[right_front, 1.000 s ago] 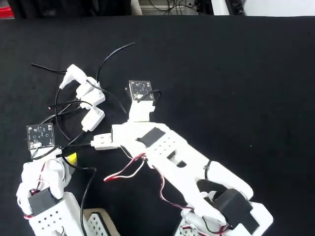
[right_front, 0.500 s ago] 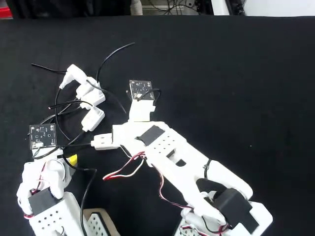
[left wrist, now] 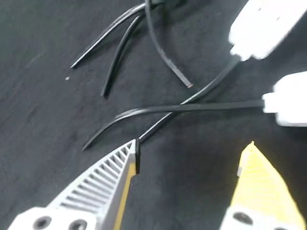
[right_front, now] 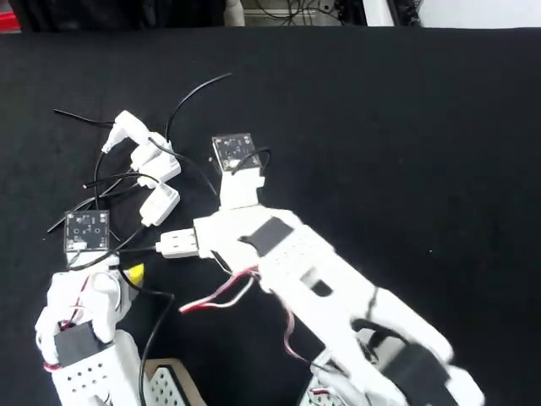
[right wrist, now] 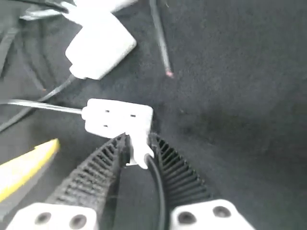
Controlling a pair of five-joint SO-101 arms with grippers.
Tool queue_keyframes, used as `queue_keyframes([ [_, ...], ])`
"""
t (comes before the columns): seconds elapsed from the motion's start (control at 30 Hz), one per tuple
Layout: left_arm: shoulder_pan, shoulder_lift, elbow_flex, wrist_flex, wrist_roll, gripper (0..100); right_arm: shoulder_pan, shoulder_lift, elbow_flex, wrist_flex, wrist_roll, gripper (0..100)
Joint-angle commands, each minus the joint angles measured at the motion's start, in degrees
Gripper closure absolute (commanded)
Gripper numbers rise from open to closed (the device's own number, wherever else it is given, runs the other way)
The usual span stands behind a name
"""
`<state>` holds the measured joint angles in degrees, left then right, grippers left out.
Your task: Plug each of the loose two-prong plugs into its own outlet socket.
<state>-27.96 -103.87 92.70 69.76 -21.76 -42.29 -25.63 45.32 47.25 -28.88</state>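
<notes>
My right gripper (right wrist: 138,143) is shut on a small white plug (right wrist: 140,152), and a black cable runs back between its fingers. The plug's end meets a white block (right wrist: 118,118) that has a cable leading away. In the high view that block (right_front: 177,244) sticks out beside the right arm's wrist. My left gripper (left wrist: 192,143) is open over loose black cables (left wrist: 158,110), one finger white and one yellow (left wrist: 259,182). Its yellow tip (right_front: 133,272) lies just below the left arm's own camera board (right_front: 88,230). A second board (right_front: 234,150) sits on the right arm.
Several white plugs (right_front: 152,161) with tangled black cables lie at the upper left of the black table (right_front: 406,152). Another white plug (right wrist: 100,48) rests just past the held one. Red and white wires (right_front: 215,294) hang from the right arm.
The left arm has crept right, and the board on it has moved right with it. The second board has shifted slightly left. The right arm has moved while still holding the plug.
</notes>
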Motion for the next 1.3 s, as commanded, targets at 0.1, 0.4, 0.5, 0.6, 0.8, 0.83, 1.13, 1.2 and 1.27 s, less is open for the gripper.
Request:
queue_keyframes([
  [0.1,2.4,-0.3,1.7,-12.0,1.2,67,1.3,-22.1,-2.0,14.2,9.3,98.5],
  [0.4,3.0,11.2,-14.3,-2.2,4.9,67,24.6,-35.8,-0.5,25.3,41.1,98.5],
  [0.5,5.2,22.8,-20.4,-2.5,7.6,67,33.1,-32.3,1.6,26.4,42.4,98.5],
  [0.6,8.6,35.4,-24.7,-5.1,11.8,67,37.5,-28.8,5.8,23.6,42.5,98.5],
  [0.8,9.5,55.6,-29.3,-17.8,17.3,67,39.0,-29.1,18.7,12.0,42.0,98.5],
  [0.83,9.7,58.2,-29.6,-19.8,17.9,67,39.6,-29.6,19.8,11.0,42.0,98.5],
  [1.13,9.8,77.8,-36.4,-21.4,22.1,67,41.2,-34.2,24.0,8.6,42.0,98.5],
  [1.2,9.8,80.0,-38.1,-17.9,22.0,68,41.2,-34.4,24.9,7.6,42.0,98.5],
  [1.27,9.9,81.2,-38.9,-15.8,20.7,73,41.2,-34.4,25.3,7.1,42.0,98.5],
])
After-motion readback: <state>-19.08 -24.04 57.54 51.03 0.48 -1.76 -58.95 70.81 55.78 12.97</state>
